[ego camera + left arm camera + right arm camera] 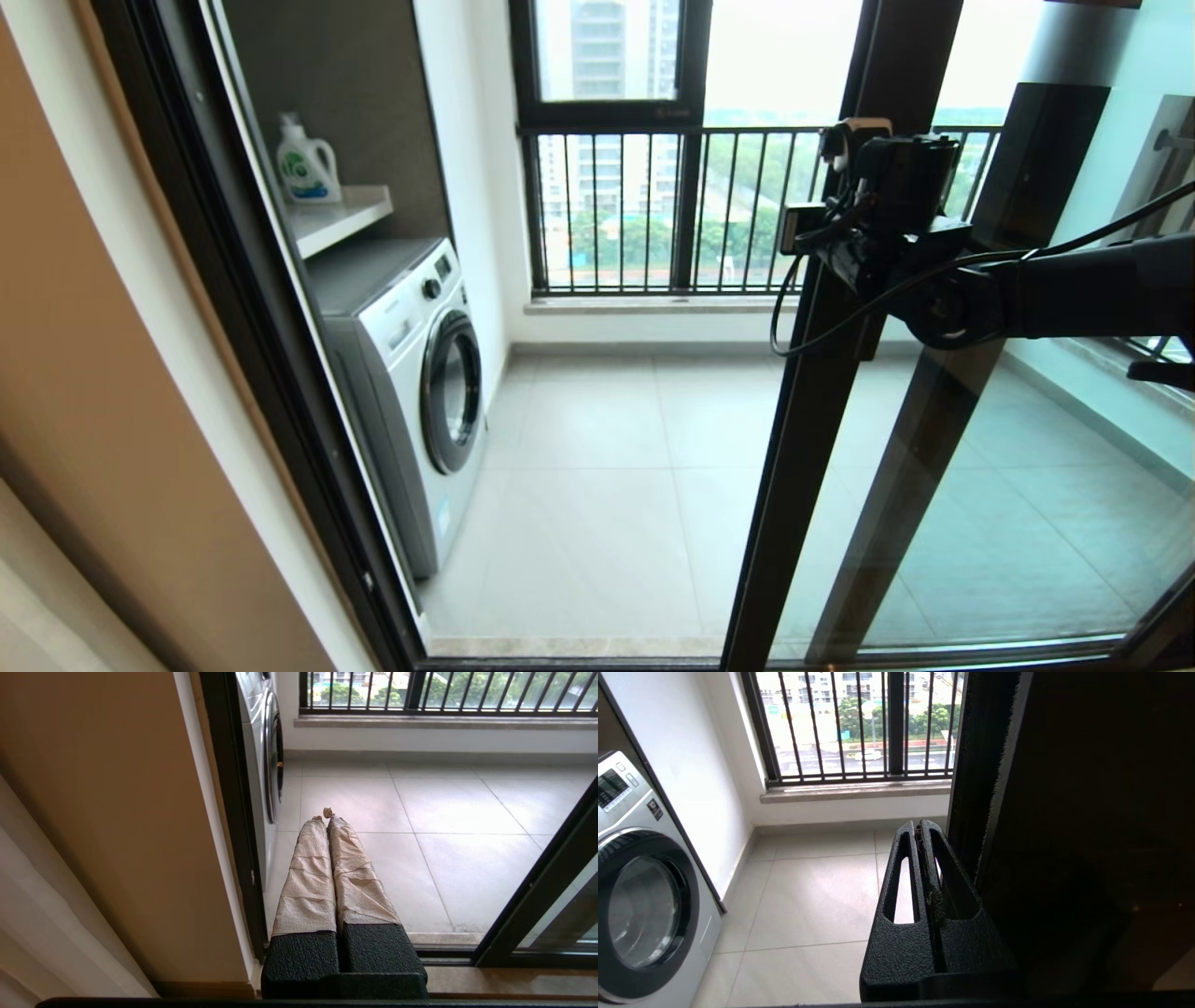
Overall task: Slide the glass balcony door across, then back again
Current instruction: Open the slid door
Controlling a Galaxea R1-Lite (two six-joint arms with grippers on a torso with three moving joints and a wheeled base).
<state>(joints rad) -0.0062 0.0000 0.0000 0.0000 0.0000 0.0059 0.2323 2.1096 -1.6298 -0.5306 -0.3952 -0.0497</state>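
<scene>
Door: we see the glass balcony door (980, 485) on the right of the opening, its dark leading stile (812, 420) standing about mid-doorway; left half of the opening is clear.
Handling: we judge it heavy and stiff, rides on a floor track, so it should take a steady sideways push; glass is fragile and slick, so don't press on the pane.
Hold point: metal stile edge, or the bar handle if reachable; we can't make out the handle clearly here.
Right claw: right claw (920, 828) is clenched, empty, fingers pressed together, flank just beside or touching the stile's edge, at upper height.
Left claw: left claw (325, 817) clenched on nothing, parked low near the left jamb.
Around: washing machine (420, 383) far left on the balcony, detergent bottle (305, 163) on the shelf above, railing bars (653, 210) at the far side.
</scene>
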